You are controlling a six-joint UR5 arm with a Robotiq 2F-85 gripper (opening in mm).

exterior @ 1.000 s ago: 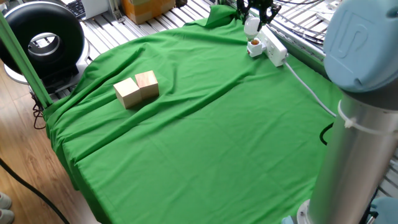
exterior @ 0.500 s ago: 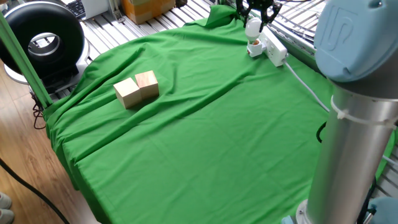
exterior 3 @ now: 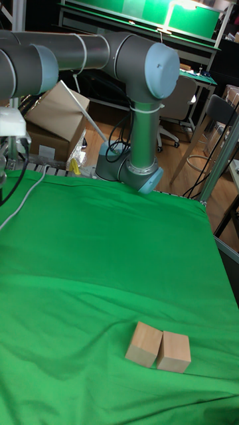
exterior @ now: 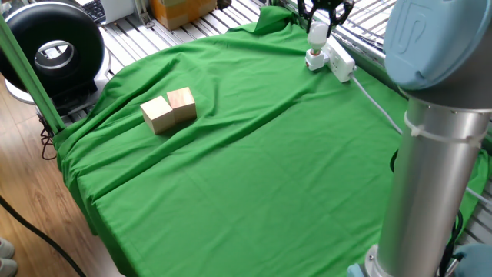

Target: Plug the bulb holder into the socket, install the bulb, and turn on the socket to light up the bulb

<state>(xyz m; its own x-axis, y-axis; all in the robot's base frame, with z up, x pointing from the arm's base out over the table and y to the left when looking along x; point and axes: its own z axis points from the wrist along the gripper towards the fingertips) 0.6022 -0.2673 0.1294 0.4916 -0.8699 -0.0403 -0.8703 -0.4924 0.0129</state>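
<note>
Green cloth, claw (exterior: 321, 21) clamped on bulb (exterior: 317, 33) — now turned a little, meeting bulb holder (exterior: 314, 58) in socket (exterior: 338, 61)

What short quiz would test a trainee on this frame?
1. True or false: the two wooden blocks touch each other.
2. Where is the bulb? A) lying flat on the cloth; B) held in the fingers directly over the bulb holder; C) beside the wooden blocks.
3. Fill in: the cloth covering the table is ___ in colour.

Key: 1 true; 2 B; 3 green.
</note>
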